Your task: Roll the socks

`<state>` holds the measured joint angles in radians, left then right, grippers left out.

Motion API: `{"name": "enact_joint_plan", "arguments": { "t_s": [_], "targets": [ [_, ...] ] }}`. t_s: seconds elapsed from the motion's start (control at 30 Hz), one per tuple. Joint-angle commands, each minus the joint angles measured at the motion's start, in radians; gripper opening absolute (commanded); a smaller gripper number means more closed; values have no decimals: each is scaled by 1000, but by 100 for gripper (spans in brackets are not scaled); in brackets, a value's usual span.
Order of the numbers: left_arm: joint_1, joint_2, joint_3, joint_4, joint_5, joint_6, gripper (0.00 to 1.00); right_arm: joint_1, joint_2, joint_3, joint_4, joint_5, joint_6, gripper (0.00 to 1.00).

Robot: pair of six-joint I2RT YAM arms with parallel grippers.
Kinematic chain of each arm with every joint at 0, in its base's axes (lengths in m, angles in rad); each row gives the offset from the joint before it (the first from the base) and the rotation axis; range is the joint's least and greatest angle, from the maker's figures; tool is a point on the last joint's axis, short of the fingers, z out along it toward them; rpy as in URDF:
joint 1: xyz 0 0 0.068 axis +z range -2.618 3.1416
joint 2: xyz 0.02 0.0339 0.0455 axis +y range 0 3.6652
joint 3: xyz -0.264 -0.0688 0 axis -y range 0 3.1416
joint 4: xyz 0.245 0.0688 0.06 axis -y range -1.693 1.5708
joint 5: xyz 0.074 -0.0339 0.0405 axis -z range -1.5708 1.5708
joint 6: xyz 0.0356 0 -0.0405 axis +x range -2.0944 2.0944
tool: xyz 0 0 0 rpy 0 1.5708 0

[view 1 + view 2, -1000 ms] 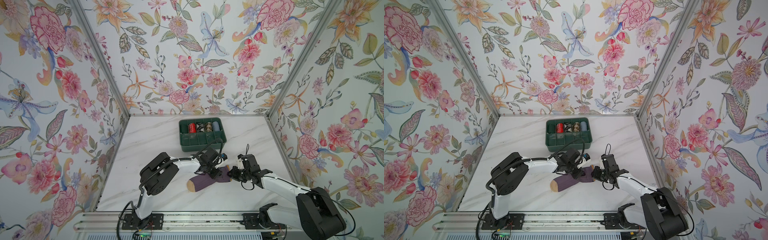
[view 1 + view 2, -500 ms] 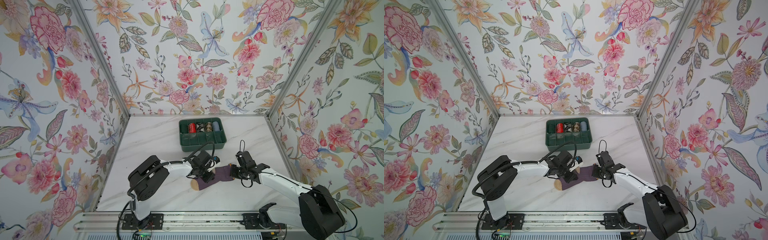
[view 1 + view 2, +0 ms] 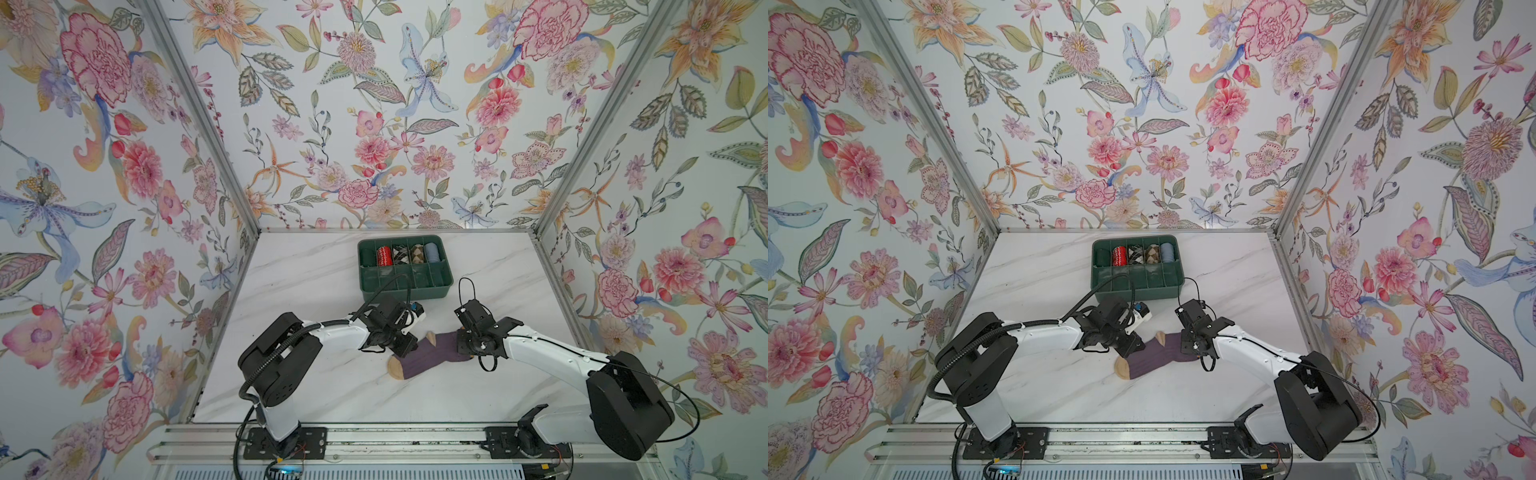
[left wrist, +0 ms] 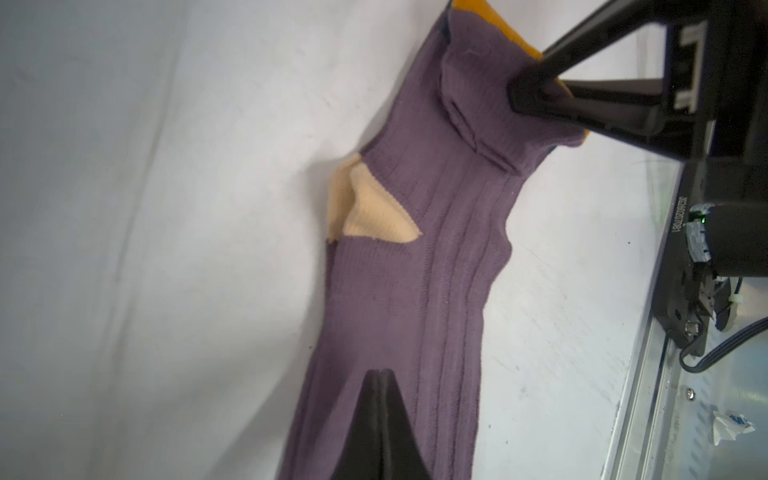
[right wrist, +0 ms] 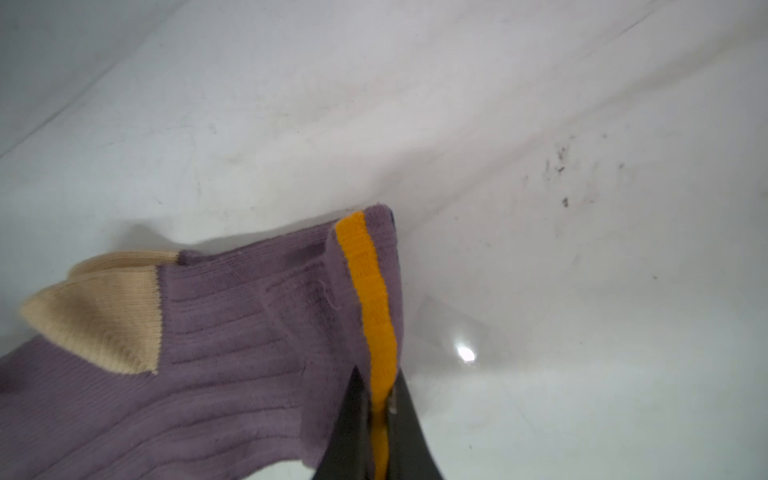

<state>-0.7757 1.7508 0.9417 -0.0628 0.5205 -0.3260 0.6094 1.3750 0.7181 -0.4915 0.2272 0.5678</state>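
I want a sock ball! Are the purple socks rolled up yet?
Not yet: the socks lie stretched out long, only the cuff end folded over.

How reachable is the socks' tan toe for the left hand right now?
Probably yes: the tan toe lies uncovered right beside the left hand, but that hand is shut, empty, above the socks and would have to open first.

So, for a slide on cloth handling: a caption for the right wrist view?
Right gripper shut on the orange-striped cuff of dusty-purple ribbed socks with tan heels, over a white table.
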Motion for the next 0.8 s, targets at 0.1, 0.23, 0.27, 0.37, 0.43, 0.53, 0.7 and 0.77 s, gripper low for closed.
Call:
{"name": "enact_joint_plan", "arguments": {
  "t_s": [0.1, 0.23, 0.27, 0.37, 0.43, 0.53, 0.7, 0.77],
  "targets": [
    [33, -36, -12, 32, 26, -16, 0, 84, 52, 60, -85, 137, -8, 0],
    [40, -35, -20, 46, 27, -25, 0, 131, 101, 86, -110, 168, -7, 0],
    [45, -37, -21, 51, 29, -28, 0, 146, 113, 93, -118, 180, -6, 0],
    [58, -48, -29, 64, 36, -34, 0, 193, 145, 122, -147, 235, 4, 0],
    [65, -50, -27, 65, 38, -34, 0, 224, 166, 142, -167, 272, 13, 0],
    [68, -45, -29, 68, 41, -34, 0, 265, 203, 170, -188, 310, 22, 0],
    [69, -39, -47, 88, 51, -48, 0, 319, 269, 210, -223, 348, 38, 0],
    [69, -35, -53, 94, 62, -54, 0, 338, 291, 226, -240, 362, 47, 0]
  ]
}}
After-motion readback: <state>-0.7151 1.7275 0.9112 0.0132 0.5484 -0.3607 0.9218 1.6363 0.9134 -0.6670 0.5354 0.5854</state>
